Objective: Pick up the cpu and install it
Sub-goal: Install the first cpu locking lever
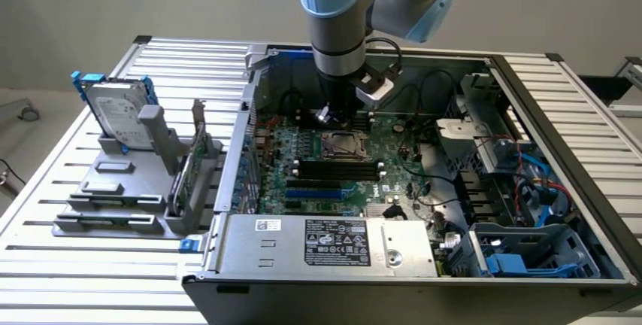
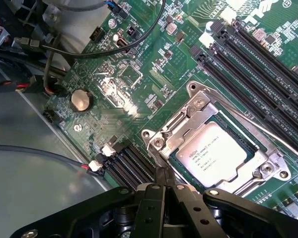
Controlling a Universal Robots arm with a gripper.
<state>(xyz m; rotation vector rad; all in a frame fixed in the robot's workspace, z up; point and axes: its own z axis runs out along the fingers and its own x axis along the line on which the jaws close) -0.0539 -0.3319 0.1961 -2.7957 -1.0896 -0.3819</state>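
Open computer case point(image 1: 422, 302) on a slatted metal counter point(image 1: 60, 265), with the robot arm point(image 1: 336, 31) reaching down into it.

The cpu point(image 2: 216, 153), a square chip with a printed silvery top, lies flat inside the metal-framed socket point(image 2: 198, 101) of the green motherboard point(image 2: 139, 64). In the exterior view it sits near the middle of the board point(image 1: 341, 144).

The pincer point(image 2: 164, 173) is fully closed, its two black fingers point(image 2: 150, 203) pressed together with nothing between them. Its tips stand just beside one edge of the socket frame, apart from the chip. Whether they touch the frame cannot be told. In the exterior view the pincer point(image 1: 336, 114) hangs at 12 o'clock from the socket, close above the board.

Further parts, placed by the exterior view:
- The black memory slots point(image 1: 336, 167) lie at 6 o'clock from the socket.
- The power supply unit point(image 1: 331, 242), with its label upward, lies beyond them at 6 o'clock.
- A hard drive point(image 1: 116, 110) in a blue bracket stands upright in a grey rack point(image 1: 110, 197) on the counter, at 9 o'clock from the case.

A round coin cell point(image 2: 81, 99) sits on the board, well apart from the socket.
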